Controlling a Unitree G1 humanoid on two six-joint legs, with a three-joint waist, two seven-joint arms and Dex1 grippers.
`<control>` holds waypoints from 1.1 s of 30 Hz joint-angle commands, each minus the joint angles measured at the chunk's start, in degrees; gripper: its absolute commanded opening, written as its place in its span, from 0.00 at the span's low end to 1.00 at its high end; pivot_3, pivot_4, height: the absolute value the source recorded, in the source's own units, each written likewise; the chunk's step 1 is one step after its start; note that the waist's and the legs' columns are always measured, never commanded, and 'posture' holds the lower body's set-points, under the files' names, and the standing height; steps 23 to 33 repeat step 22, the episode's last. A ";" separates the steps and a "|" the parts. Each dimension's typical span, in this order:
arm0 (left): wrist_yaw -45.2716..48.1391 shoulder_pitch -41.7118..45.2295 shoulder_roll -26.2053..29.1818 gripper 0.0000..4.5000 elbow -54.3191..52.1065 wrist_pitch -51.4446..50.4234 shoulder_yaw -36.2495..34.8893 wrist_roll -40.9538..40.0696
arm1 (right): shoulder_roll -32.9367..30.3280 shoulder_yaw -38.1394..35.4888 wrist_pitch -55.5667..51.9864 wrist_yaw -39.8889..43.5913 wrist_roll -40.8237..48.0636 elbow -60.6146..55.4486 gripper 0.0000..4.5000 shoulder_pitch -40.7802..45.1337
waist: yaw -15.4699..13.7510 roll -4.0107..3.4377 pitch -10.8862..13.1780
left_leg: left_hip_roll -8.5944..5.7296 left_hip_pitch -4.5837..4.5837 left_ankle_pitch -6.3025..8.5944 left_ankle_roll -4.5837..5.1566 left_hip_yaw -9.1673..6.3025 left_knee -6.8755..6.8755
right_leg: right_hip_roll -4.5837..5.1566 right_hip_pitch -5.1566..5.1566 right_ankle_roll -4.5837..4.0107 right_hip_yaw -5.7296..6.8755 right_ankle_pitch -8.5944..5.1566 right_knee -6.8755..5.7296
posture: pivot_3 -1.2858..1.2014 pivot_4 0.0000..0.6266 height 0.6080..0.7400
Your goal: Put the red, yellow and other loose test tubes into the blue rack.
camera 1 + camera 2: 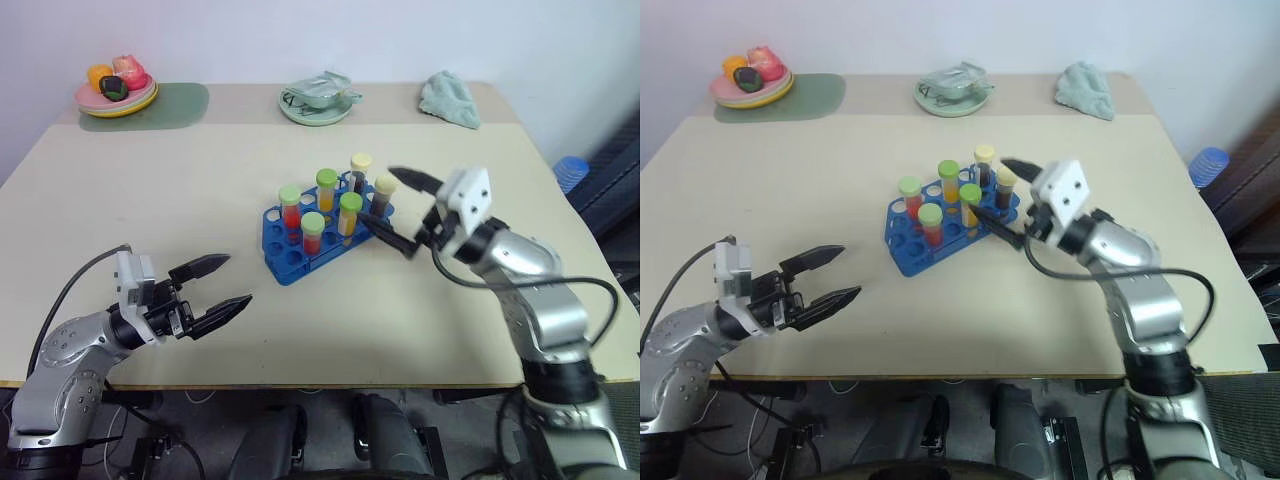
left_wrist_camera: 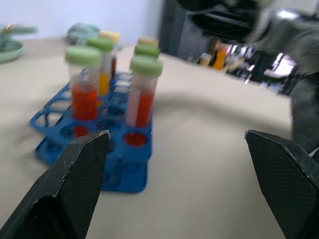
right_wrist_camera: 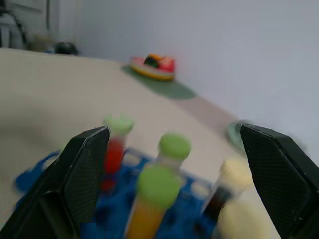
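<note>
Looking across the table, you will find the blue rack near its middle, its long axis running diagonally from the near-left toward the far-right corner. Six capped tubes stand upright in its holes, caps up: two red-liquid tubes with pale green caps on the near-left end, an orange-liquid tube and a yellow-liquid tube with a green cap in the middle, and two dark-liquid tubes with yellow caps at the far-right end. Your right gripper sits just beside the rack's far-right end, pointing toward it, fingers spread wide and holding nothing; the lower finger reaches close to the rack's end, and you cannot tell whether it touches. Your left gripper hangs over the near-left part of the table, well apart from the rack, aimed toward it, fingers likewise spread and empty. Along the far edge you have a plate of fruit on a green mat at the far-left corner, a pale green dish midway, and a crumpled green cloth toward the far-right corner.
</note>
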State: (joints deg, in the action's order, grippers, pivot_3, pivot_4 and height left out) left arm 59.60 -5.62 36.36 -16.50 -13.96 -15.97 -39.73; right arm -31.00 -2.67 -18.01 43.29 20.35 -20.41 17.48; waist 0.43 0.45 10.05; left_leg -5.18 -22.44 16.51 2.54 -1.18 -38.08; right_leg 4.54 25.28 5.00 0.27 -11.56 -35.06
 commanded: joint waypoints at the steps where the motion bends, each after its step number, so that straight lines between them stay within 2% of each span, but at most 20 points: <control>1: -3.70 0.87 -0.52 0.99 -0.56 3.91 -2.74 3.45 | -3.41 -5.10 -2.72 1.47 4.12 -5.37 0.95 -4.94 | -0.11 0.00 0.00 | 0.00 -0.01 0.00 0.00 0.00 0.00 | 0.02 -0.01 0.00 0.00 0.00 0.01 | 0.52 0.24 1.00; 7: -3.86 -1.42 -0.64 0.99 -0.83 1.25 -6.01 -0.74 | -8.36 -14.13 -2.65 3.83 5.96 -6.71 0.95 -18.64 | -0.18 0.01 0.00 | 0.02 0.00 0.01 0.01 0.00 0.00 | 0.02 -0.02 0.01 0.00 0.00 0.02 | 0.52 0.24 1.00; 15: 0.33 -7.51 0.73 0.99 0.67 2.92 -9.94 -0.03 | -8.37 -20.91 0.86 6.51 6.87 -4.32 0.95 -29.51 | -0.12 0.02 -0.01 | 0.05 0.03 0.01 0.01 0.01 -0.01 | 0.03 -0.09 -0.01 -0.01 -0.02 0.04 | 0.52 0.24 1.00; 22: -0.99 -10.84 0.67 0.99 -0.84 2.45 -9.27 1.81 | -7.68 -21.86 4.35 7.75 6.70 -0.84 0.95 -32.05 | -0.37 0.03 0.00 | 0.06 0.03 0.03 0.04 0.01 -0.02 | 0.03 -0.12 -0.02 -0.01 -0.04 0.09 | 0.52 0.24 1.00; 33: -0.99 -10.84 0.67 0.99 -0.84 2.45 -9.27 1.81 | -7.68 -21.86 4.35 7.75 6.70 -0.84 0.95 -32.05 | -0.37 0.03 0.00 | 0.06 0.03 0.03 0.04 0.01 -0.02 | 0.03 -0.12 -0.02 -0.01 -0.04 0.09 | 0.52 0.24 1.00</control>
